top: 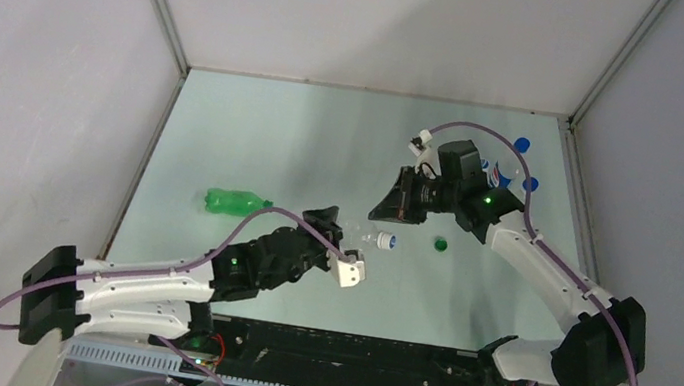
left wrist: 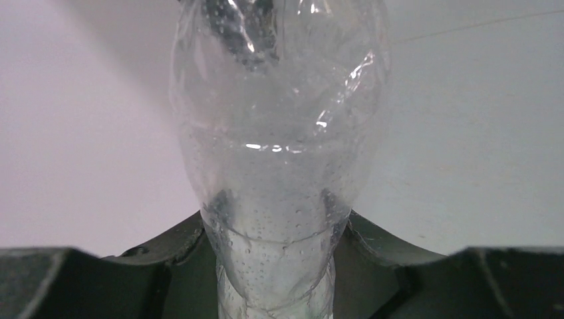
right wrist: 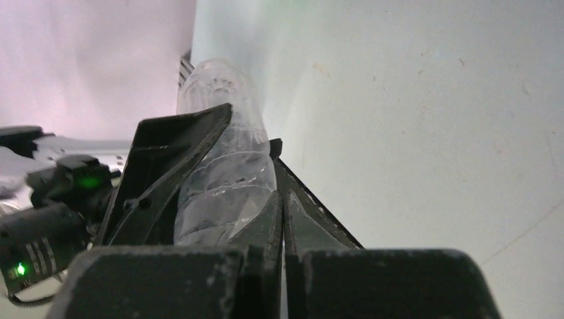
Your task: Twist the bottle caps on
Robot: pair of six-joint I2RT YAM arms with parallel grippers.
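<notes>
At table centre, overhead cam: clear bottle [top: 367,238] lies on its side, body in the left gripper [top: 334,224], neck pointing right. White cap [top: 388,243] sits at the mouth end; seated or loose, cannot tell. Right gripper [top: 381,211] hangs just beyond the neck end. It is apart from the dark green cap [top: 441,243], which lies on the table [top: 256,130] right of the white one. Green bottle [top: 236,201] lies flat, left of the left gripper.

Left wrist cam: clear bottle fills the frame, wedged between the left fingers [left wrist: 166,246]. Both touch its sides: jaws part spread, pinching it. Droplets on inner wall, seen in this view only.

Right wrist cam: right fingers [right wrist: 306,226] pressed together, nothing visible between them. Clear bottle lies just past them; contact or not, cannot tell. Caps and green bottle show overhead only.
</notes>
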